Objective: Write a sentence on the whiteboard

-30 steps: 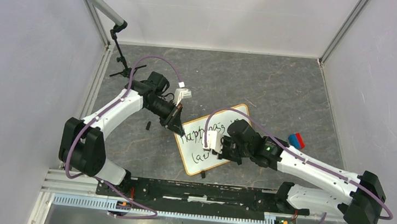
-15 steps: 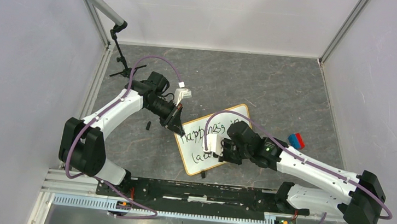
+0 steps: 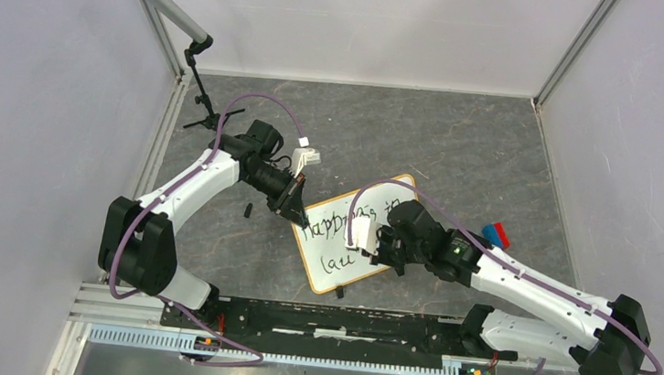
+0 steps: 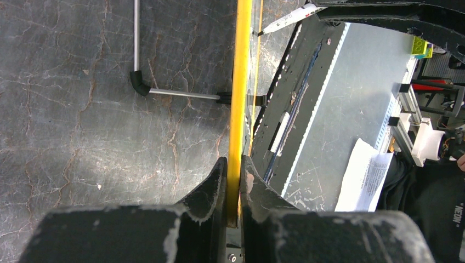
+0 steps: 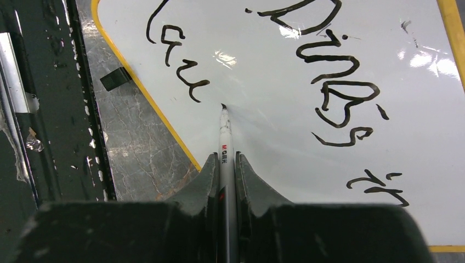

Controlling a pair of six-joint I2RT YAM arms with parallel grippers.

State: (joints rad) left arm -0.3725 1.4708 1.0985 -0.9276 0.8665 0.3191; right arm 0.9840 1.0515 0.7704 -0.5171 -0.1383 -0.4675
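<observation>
The whiteboard (image 3: 328, 242) lies tilted at mid-table, its yellow-tan frame (image 4: 241, 82) edge-on in the left wrist view. My left gripper (image 3: 294, 204) (image 4: 234, 160) is shut on the board's left frame edge. The sentence shows as a top line (image 3: 335, 217) and the letters "lau" (image 3: 335, 263) (image 5: 175, 60) below it. My right gripper (image 3: 378, 247) (image 5: 225, 156) is shut on a grey marker (image 5: 225, 137). The marker's tip points at the white surface just right of "lau". Whether the tip touches the board I cannot tell.
A microphone on a stand (image 3: 162, 1) rises at the back left. A blue and red block (image 3: 496, 234) lies right of the board. A small black piece (image 3: 248, 209) sits left of it. A black clip foot (image 5: 115, 78) sits by the board's near edge, beside the black rail (image 3: 334, 321).
My right arm has shifted slightly to the right along the lower line with the marker. The left arm and the board have not moved.
</observation>
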